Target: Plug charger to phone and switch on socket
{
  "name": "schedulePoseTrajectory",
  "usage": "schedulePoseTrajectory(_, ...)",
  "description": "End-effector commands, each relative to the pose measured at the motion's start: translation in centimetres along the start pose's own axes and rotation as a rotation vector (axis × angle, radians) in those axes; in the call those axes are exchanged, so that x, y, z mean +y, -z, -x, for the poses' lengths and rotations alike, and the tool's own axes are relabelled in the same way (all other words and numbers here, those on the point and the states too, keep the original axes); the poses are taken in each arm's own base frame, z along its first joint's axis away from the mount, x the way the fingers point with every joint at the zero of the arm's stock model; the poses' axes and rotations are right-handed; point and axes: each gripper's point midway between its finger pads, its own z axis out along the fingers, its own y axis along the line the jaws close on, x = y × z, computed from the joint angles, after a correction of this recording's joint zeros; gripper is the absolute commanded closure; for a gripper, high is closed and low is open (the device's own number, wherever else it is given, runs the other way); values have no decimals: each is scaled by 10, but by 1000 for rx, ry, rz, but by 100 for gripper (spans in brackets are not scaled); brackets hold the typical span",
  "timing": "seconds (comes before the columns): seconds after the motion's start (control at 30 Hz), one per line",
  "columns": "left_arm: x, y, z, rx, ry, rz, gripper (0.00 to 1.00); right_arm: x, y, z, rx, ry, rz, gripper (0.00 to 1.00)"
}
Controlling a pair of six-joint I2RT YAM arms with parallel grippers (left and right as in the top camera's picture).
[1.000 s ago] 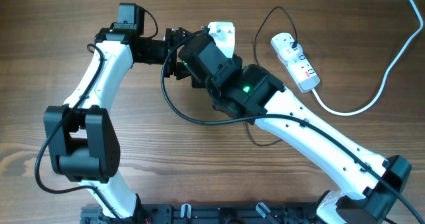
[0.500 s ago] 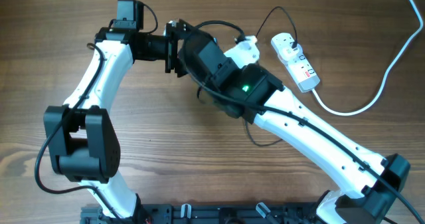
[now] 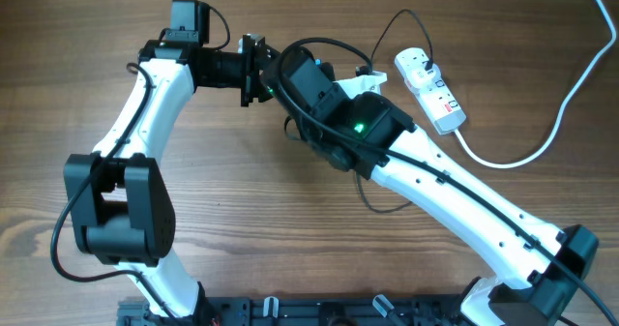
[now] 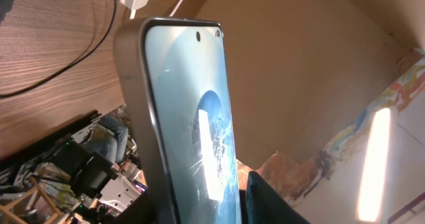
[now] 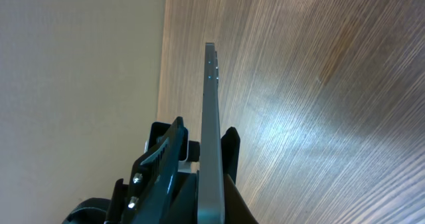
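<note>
Right wrist view: our right gripper [image 5: 207,141] pinches the phone [image 5: 210,84] across its flat faces, edge-on above the table [image 5: 299,117]. Whether our left gripper [image 3: 261,72] grips it too, we cannot tell. We judge it stiff, glass-slick and breakable: grip mid-body, leaving the port end free for the charger [image 3: 404,14], whose cable runs from the socket [image 3: 431,91] nearby.

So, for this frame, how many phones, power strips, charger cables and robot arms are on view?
phone: 1
power strip: 1
charger cable: 1
robot arms: 2, the left arm and the right arm
Total: 5
</note>
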Motion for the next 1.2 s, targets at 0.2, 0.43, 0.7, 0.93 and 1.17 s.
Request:
schedulePoseTrajectory(0.2,-14,3,-13,29,-44,-28,75,1,17,-40,244,-38,-39,95)
schedulePoseTrajectory(0.43,-16,4,-17,48,-44,-39,96,1,17,-40,245,-11,-37,95)
schedulePoseTrajectory(0.7,-17,4,-14,40,-68,-39,96,13,18,-20,131,197,41,18)
schedulePoseTrajectory(0.93,4,26,48,-302,-220,125,96,54,75,41,-110,788,201,3)
schedulePoseTrajectory(1.17,40,52,67,-416,-405,349,96,-5,47,131,-56,1132,-173,0)
